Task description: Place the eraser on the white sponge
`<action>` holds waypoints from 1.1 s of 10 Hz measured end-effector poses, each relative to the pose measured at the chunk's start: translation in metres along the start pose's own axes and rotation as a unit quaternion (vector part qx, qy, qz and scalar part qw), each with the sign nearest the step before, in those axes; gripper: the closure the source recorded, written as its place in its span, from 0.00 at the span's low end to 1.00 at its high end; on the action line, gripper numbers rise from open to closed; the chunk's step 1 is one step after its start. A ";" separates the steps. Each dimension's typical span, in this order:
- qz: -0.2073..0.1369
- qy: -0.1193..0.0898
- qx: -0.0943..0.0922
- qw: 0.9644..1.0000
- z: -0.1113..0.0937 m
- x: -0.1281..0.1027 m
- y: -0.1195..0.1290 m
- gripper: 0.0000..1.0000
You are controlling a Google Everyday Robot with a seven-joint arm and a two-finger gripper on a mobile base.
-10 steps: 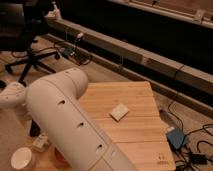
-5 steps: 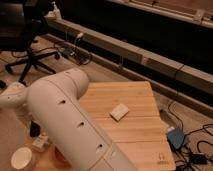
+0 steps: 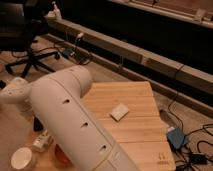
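Observation:
The white sponge [image 3: 120, 111] lies flat on the wooden table [image 3: 142, 135], right of my arm. My big white arm [image 3: 70, 117] fills the foreground and bends to the left over the table's left side. My gripper [image 3: 37, 124] shows only as a dark shape below the wrist at the left, far from the sponge. I cannot make out the eraser; it may be hidden at the gripper or behind the arm.
A round white cup [image 3: 22, 158] stands at the front left, with a white tube [image 3: 43, 141] beside it and a reddish object [image 3: 60, 155] half hidden by the arm. An office chair [image 3: 27, 45] stands on the floor behind. Cables and a blue box [image 3: 176, 138] lie right of the table.

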 end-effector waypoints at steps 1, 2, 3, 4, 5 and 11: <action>0.013 -0.010 -0.001 1.000 -0.013 -0.008 -0.014 0.77; 0.031 -0.022 -0.003 0.999 -0.029 -0.017 -0.033 0.77; 0.053 -0.035 -0.005 0.998 -0.044 -0.025 -0.057 0.77; 0.082 -0.045 -0.008 0.996 -0.060 -0.030 -0.089 0.77; 0.106 -0.052 -0.008 0.993 -0.070 -0.030 -0.117 0.77; 0.235 -0.049 -0.010 0.971 -0.085 0.032 -0.264 0.77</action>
